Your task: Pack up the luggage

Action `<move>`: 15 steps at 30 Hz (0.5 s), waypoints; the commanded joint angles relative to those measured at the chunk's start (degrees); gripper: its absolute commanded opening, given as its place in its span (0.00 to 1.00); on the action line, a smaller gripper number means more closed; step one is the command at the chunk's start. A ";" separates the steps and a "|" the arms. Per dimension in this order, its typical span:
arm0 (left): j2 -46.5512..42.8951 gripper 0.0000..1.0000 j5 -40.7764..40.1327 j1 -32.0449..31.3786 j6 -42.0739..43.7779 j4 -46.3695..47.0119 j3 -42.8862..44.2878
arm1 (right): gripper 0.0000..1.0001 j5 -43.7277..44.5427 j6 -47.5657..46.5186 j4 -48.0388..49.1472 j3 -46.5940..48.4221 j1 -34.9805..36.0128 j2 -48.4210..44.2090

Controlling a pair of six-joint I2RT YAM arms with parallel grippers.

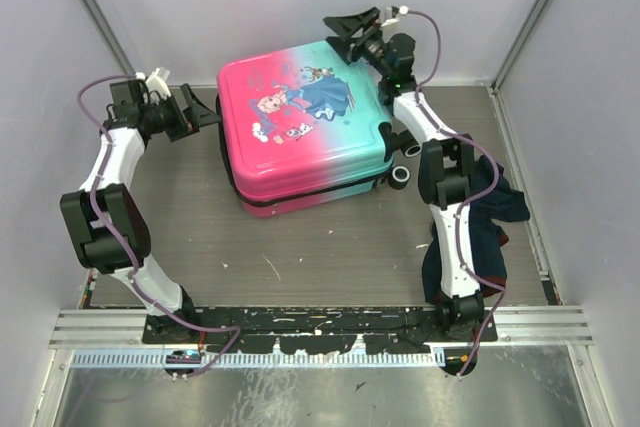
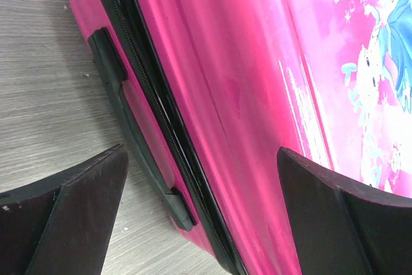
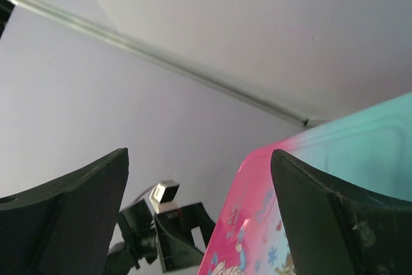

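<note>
Grey table (image 1: 300,257) boards lie between white walls. The left gripper (image 1: 205,114) is spread wide and grips nothing; the pink side of the luggage (image 1: 300,117), with its black zip, is right in front of its fingers. The right gripper (image 1: 352,27) is spread wide too, holding nothing, just over the far blue-green corner. The luggage lies flat and closed, with cartoon pictures on top. A dark blue cloth heap (image 1: 495,212) lies well behind the right gripper, beside that arm.
</note>
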 commanded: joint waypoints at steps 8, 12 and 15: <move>-4.86 1.00 -0.84 1.57 2.21 2.30 -1.04 | 0.98 2.93 -6.49 -6.61 -14.68 -6.65 -14.20; -5.27 1.00 -1.37 0.15 3.91 3.37 -1.69 | 1.00 3.58 -5.79 -8.25 -15.68 -8.91 -14.90; -4.83 1.00 -2.05 -0.85 5.45 3.00 -0.97 | 1.00 6.64 -9.08 -14.40 -15.54 -8.99 -14.30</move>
